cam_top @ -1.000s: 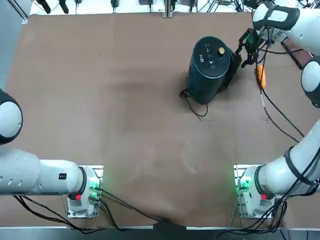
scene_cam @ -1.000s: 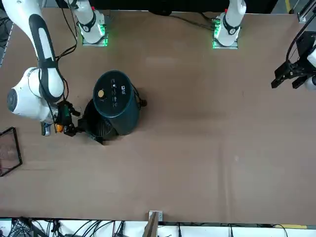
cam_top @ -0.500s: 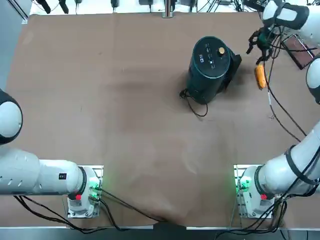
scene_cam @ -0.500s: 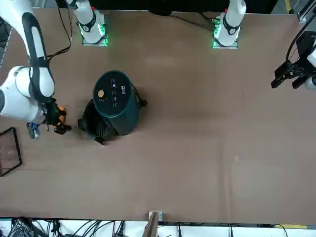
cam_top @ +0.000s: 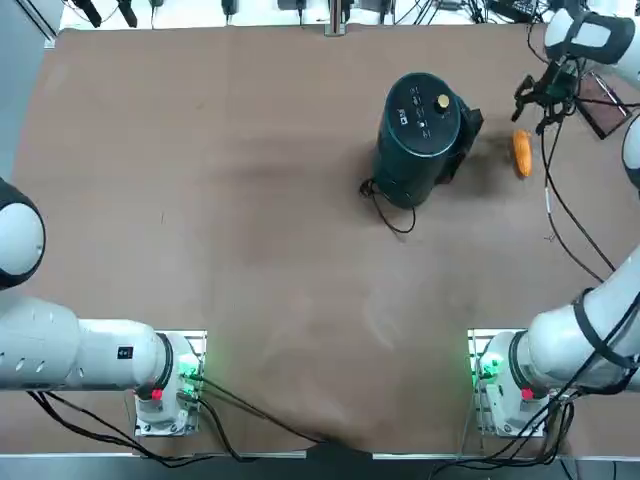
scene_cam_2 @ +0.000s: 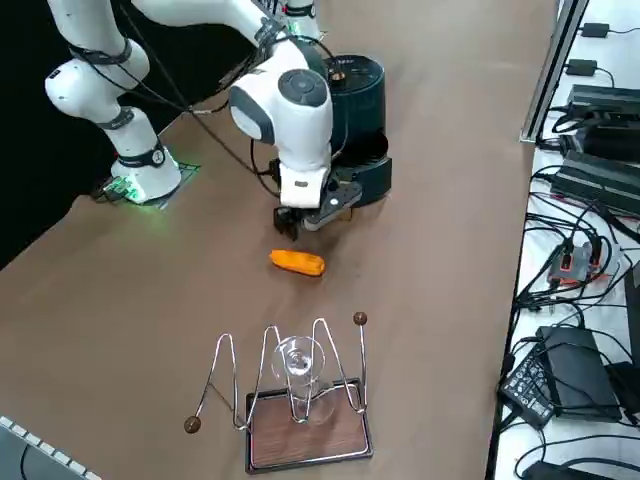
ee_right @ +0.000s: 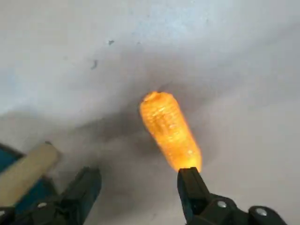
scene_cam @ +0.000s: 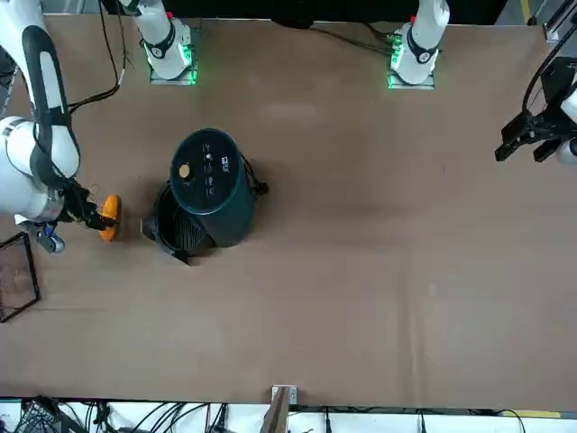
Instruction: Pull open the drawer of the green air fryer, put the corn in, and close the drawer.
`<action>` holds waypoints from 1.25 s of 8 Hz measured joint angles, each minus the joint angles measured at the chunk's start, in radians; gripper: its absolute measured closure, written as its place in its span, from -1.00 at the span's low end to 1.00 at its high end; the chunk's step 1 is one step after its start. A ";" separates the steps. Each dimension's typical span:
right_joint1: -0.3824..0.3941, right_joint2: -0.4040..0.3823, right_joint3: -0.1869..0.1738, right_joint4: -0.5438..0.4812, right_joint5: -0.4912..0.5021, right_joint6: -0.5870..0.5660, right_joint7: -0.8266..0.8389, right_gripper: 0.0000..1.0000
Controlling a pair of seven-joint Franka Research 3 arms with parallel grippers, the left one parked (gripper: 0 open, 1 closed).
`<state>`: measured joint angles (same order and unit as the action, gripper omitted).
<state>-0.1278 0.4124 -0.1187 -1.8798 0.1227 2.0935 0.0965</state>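
Your right pincer (ee_right: 138, 187) hangs released and empty just above the corn (ee_right: 169, 131), which lies flat on the counter (cam_top: 250, 200) beside the green air fryer (cam_top: 420, 135), whose drawer (scene_cam_2: 365, 180) stands pulled out. Expect a light, stiff cob, rounded and liable to roll. Take it across the middle, fingers either side of its long axis.

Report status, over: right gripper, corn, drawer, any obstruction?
Right gripper open, above the corn, not gripping. Corn flat on table beside green air fryer. Drawer pulled open. Nothing between them.
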 joint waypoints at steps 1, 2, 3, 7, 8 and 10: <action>-0.004 0.014 0.000 -0.003 -0.020 0.019 -0.039 -1.00; -0.003 0.030 0.002 -0.017 -0.048 0.065 -0.053 -1.00; -0.001 0.044 0.003 -0.034 -0.065 0.105 -0.059 -1.00; 0.000 0.101 0.008 -0.050 -0.103 0.177 -0.116 -0.92; 0.000 0.109 0.008 -0.050 -0.103 0.185 -0.127 -0.88; 0.000 0.114 0.008 -0.048 -0.103 0.190 -0.139 -0.35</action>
<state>-0.1280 0.5265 -0.1104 -1.9278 0.0195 2.2831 -0.0421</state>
